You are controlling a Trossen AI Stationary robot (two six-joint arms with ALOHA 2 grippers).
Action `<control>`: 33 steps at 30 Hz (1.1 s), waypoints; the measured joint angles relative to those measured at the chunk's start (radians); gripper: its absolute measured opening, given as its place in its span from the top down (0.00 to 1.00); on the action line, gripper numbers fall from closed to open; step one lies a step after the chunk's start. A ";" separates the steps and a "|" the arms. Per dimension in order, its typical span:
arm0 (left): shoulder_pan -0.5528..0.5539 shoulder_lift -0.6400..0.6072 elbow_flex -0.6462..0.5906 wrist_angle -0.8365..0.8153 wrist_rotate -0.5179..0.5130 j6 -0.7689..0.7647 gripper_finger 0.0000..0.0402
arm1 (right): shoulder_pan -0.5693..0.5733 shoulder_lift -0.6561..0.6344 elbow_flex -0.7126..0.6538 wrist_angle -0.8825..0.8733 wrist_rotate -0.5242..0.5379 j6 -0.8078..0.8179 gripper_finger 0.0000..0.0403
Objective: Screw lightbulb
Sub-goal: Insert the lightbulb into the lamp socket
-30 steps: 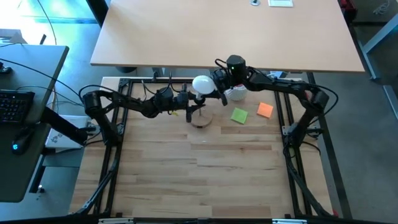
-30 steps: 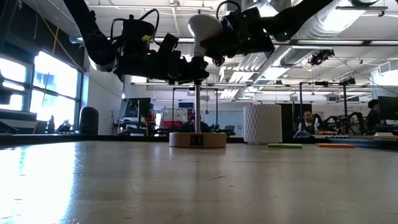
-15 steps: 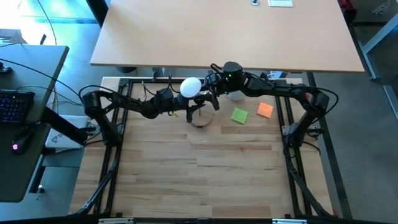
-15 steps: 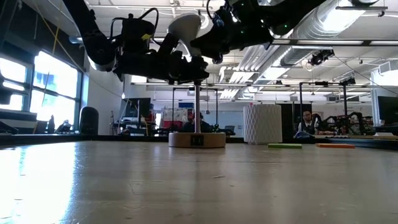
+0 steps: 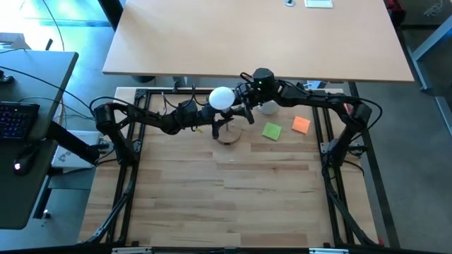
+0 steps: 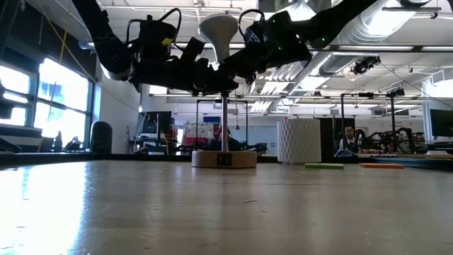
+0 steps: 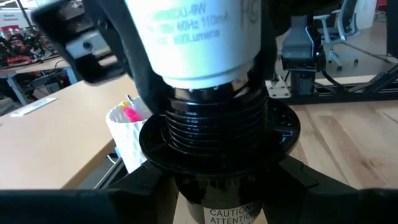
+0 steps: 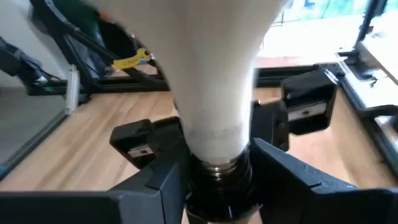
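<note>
The white frosted lightbulb (image 5: 222,97) stands upright, globe up, its threaded base seated in the black socket (image 7: 217,140).

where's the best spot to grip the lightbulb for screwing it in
Grip the lightbulb at its tapered neck just above the screw base, coming level from the side. It stands upright in the black socket, which the left gripper steadies; the right gripper already clamps there.
</note>
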 joint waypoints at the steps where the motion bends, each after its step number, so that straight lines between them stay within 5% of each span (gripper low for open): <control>1: 0.000 0.000 0.000 0.000 0.002 -0.001 0.59 | -0.005 0.000 0.000 -0.002 -0.011 0.000 0.59; 17: -0.003 -0.001 0.000 -0.008 0.004 0.006 0.59 | -0.111 -0.062 0.004 -0.066 -0.077 -0.026 0.45; 24: -0.003 -0.001 0.000 -0.012 0.006 0.004 0.59 | -0.111 -0.214 0.013 -0.054 0.075 -0.041 0.45; 29: -0.003 -0.001 0.000 -0.013 0.005 0.005 0.59 | -0.036 -0.208 0.205 -0.164 0.029 -0.049 0.47; 33: -0.003 -0.001 0.000 -0.014 0.005 0.001 0.59 | 0.012 -0.085 0.475 -0.436 0.034 -0.183 0.50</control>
